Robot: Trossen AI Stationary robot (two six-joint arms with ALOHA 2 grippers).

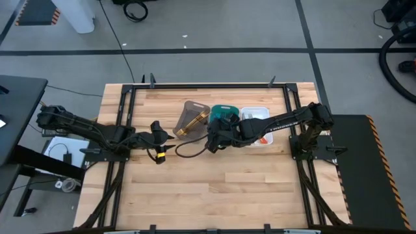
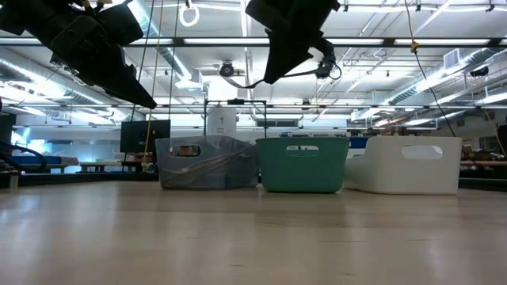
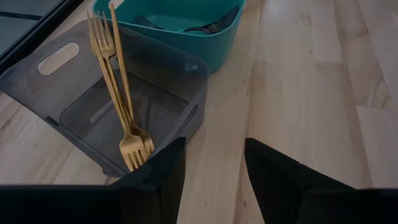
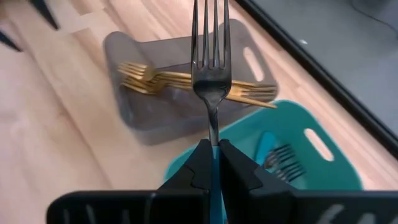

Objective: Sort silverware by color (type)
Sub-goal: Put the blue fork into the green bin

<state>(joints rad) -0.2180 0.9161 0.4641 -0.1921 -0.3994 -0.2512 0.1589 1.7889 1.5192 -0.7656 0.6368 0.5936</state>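
Note:
My right gripper [image 4: 213, 146] [image 1: 213, 142] is shut on a dark fork [image 4: 210, 74] with a blue handle, high above the table near the grey-brown tray [image 4: 186, 93] and the teal tray [image 4: 298, 162]. Several gold forks [image 3: 121, 93] lean in the grey-brown tray [image 3: 93, 106], tines on its floor and on its rim. Dark forks [image 3: 208, 26] lie in the teal tray [image 3: 186, 43]. My left gripper [image 3: 214, 149] [image 1: 158, 136] is open and empty, hovering just left of the grey-brown tray [image 1: 192, 117]. My right gripper pinches the fork's blue handle [image 4: 214, 165] between its two fingers, close below the neck. The fingers lie along the fork, which sticks straight out past the fingertips with its tines [image 4: 210, 31] leading. It is lifted clear of trays and table.
The three trays stand in a row at the table's far middle: grey-brown [image 2: 207, 162], teal [image 2: 303, 164], white [image 2: 404, 164]. Something orange shows in the white tray [image 1: 257, 116]. Bare wood spreads across the table's near half [image 1: 214, 195]. A cable loops beside the right gripper [image 1: 188, 151].

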